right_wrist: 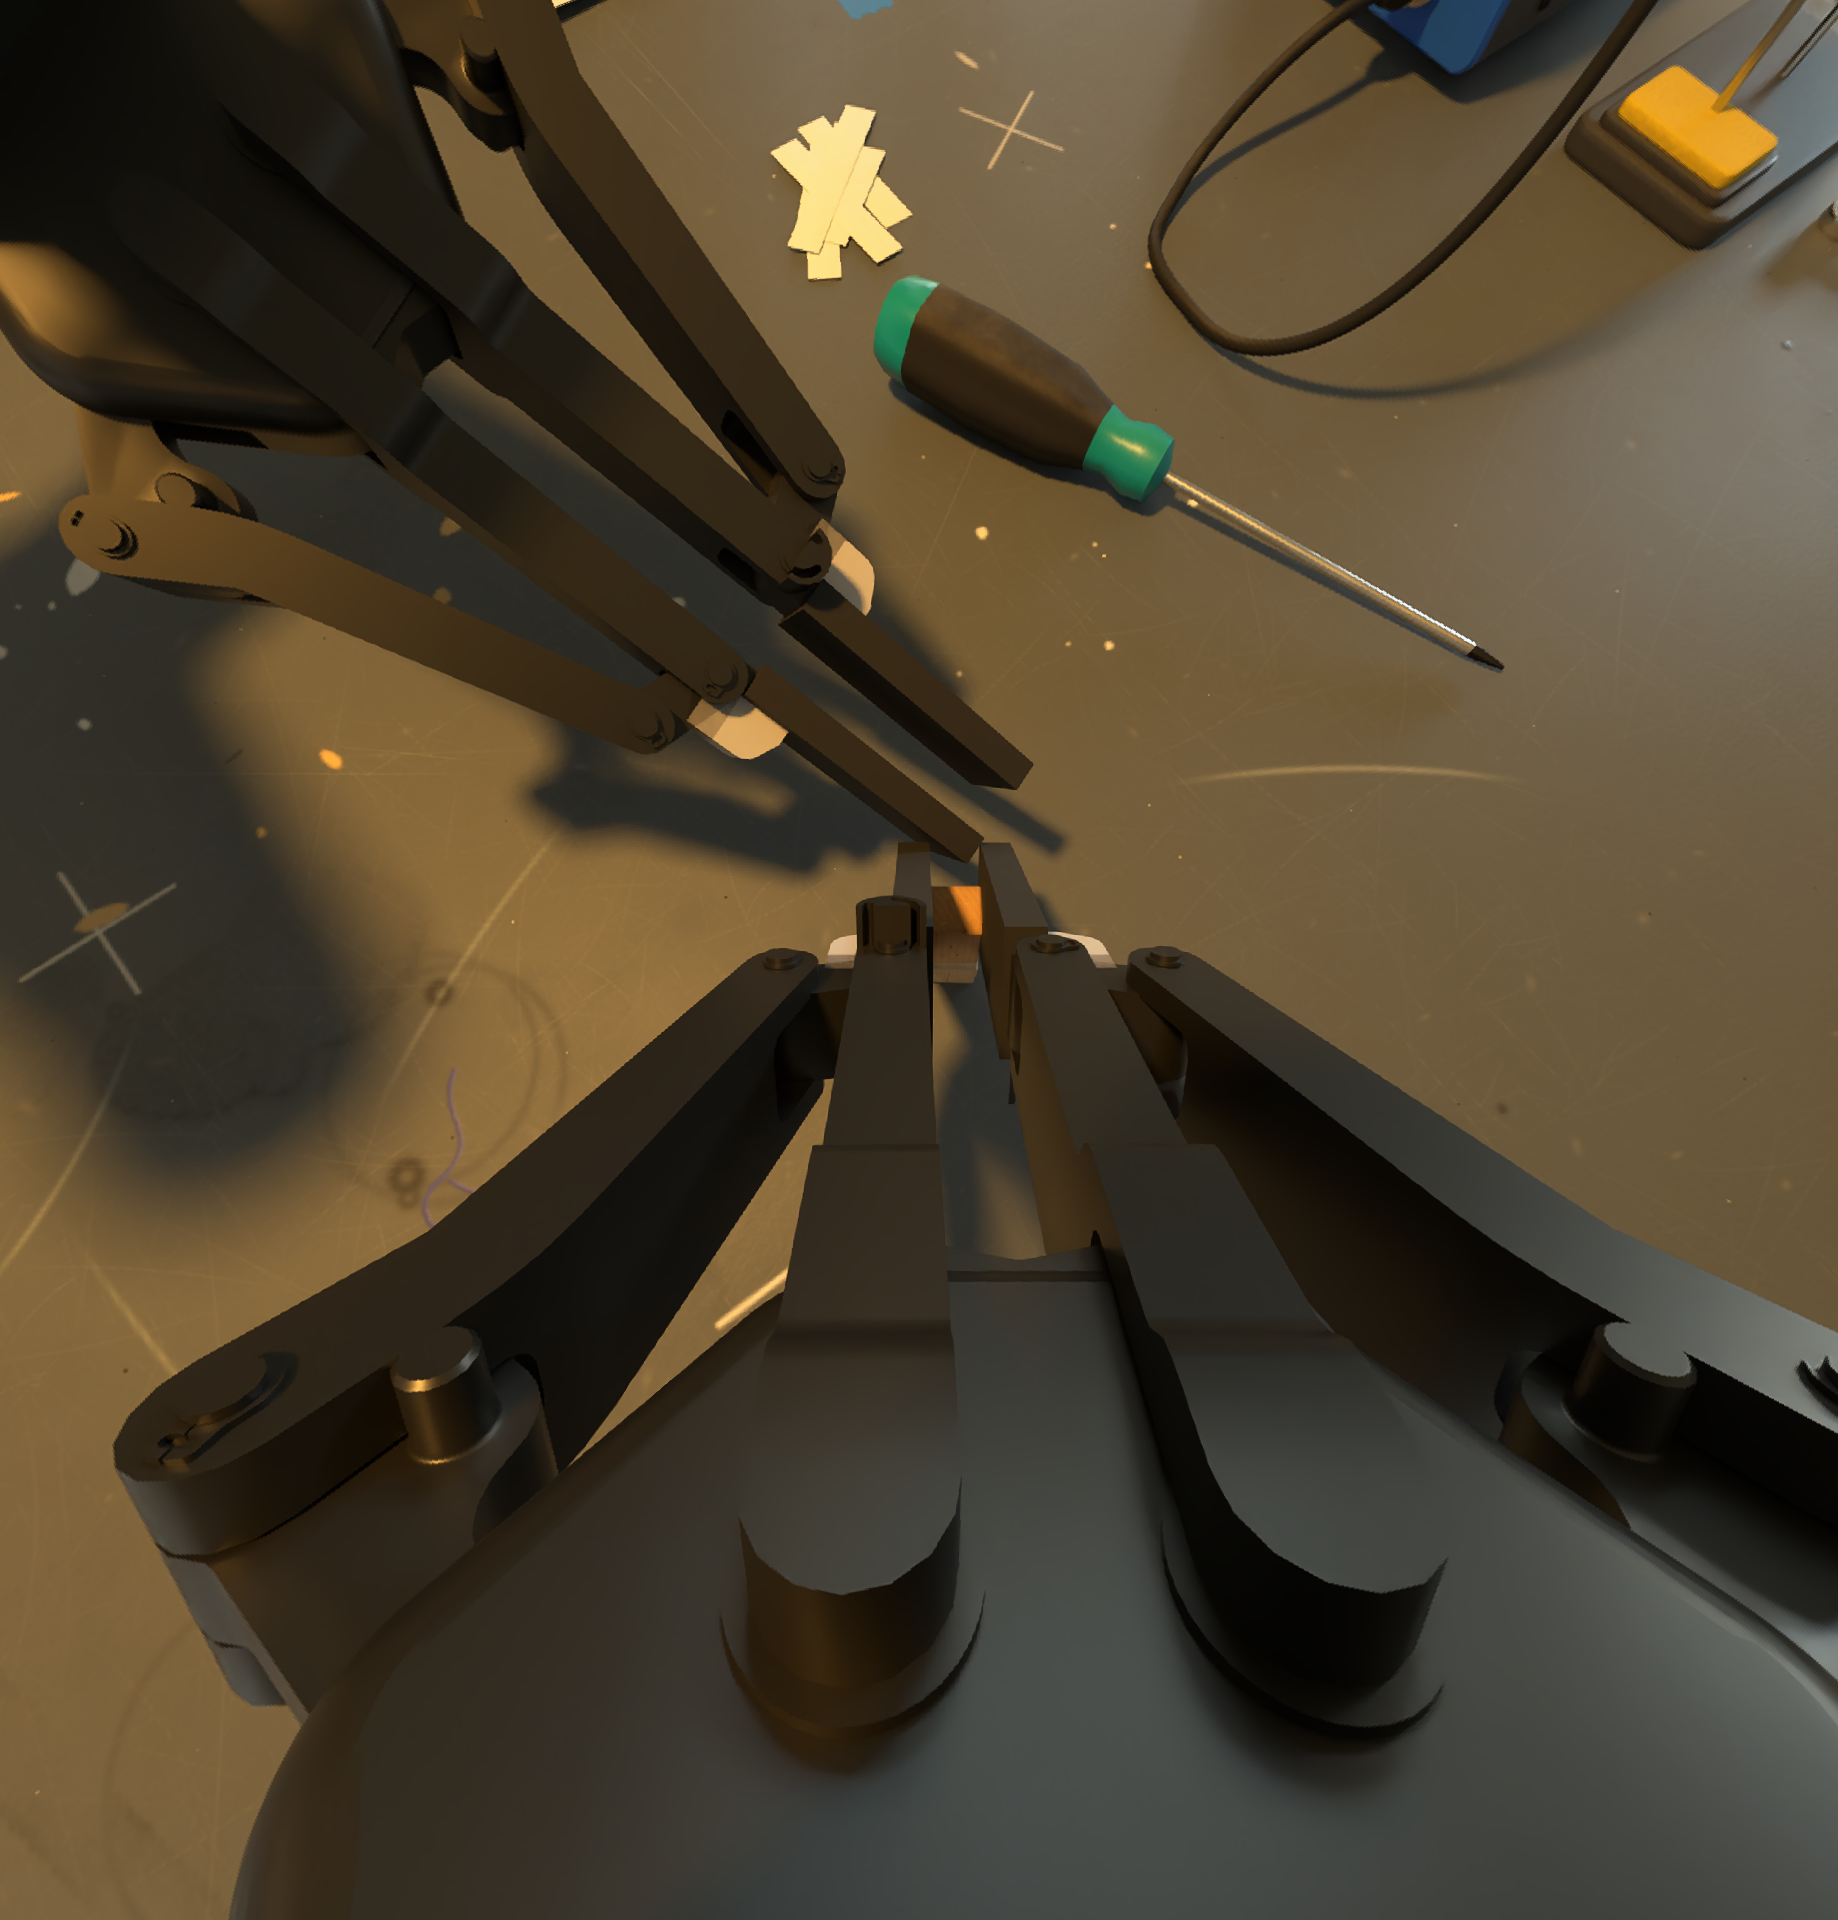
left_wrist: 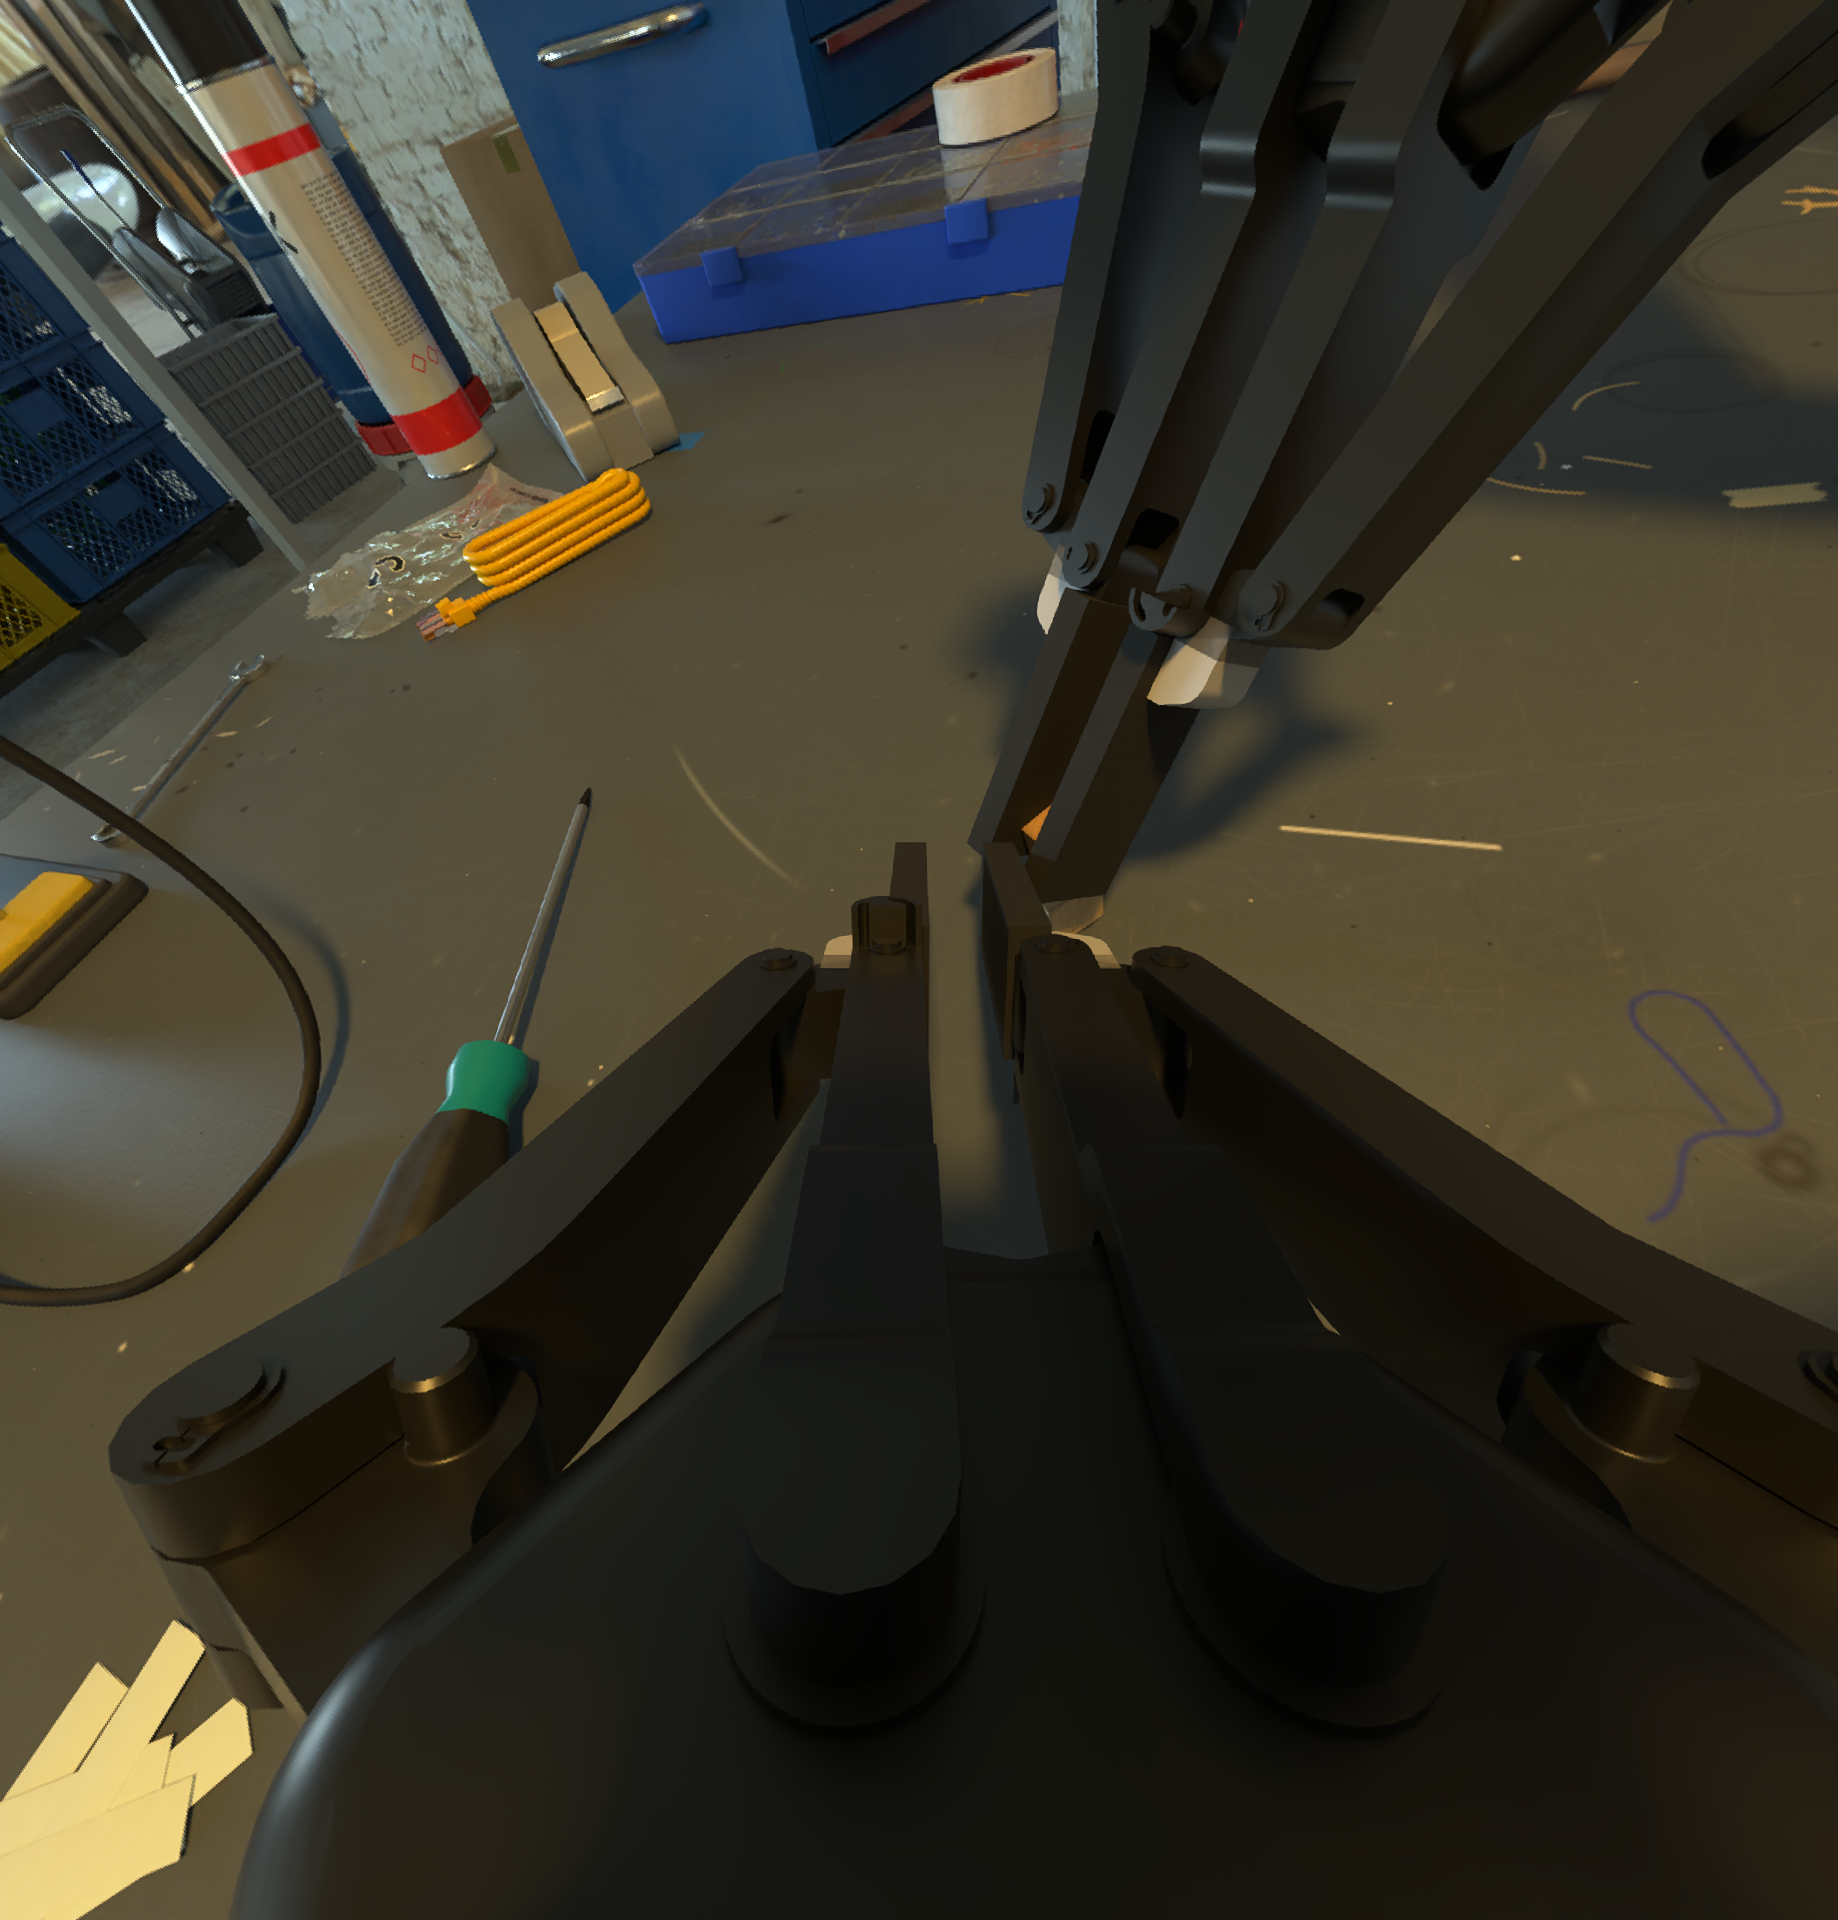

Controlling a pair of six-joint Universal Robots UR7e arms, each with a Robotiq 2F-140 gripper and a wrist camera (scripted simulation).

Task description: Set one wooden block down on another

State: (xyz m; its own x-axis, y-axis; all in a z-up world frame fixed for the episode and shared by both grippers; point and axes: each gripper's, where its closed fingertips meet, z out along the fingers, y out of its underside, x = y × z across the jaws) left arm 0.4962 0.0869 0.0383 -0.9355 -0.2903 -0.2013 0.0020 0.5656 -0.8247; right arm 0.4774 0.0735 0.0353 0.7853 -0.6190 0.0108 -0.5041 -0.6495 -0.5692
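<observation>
My right gripper (right_wrist: 954,860) is shut on a small wooden block (right_wrist: 959,927), orange on its lit face and pale on the near side, low over the grey table. In the left wrist view that gripper (left_wrist: 1034,854) comes down from the upper right with an orange sliver of the block (left_wrist: 1034,824) between its fingers and a pale bit under its tip. My left gripper (left_wrist: 954,883) has a narrow, empty gap between its fingers, and its tips sit right beside the right gripper's tips. It also shows in the right wrist view (right_wrist: 982,810). I see no separate second block.
A green-and-black screwdriver (left_wrist: 479,1091) (right_wrist: 1019,390) lies close by. A black cable (right_wrist: 1258,332), a yellow pad on a grey base (right_wrist: 1689,130) and cut tape strips (right_wrist: 842,197) lie farther off. A blue case (left_wrist: 853,249) with a tape roll (left_wrist: 993,94) and a yellow coiled cable (left_wrist: 562,525) lie beyond.
</observation>
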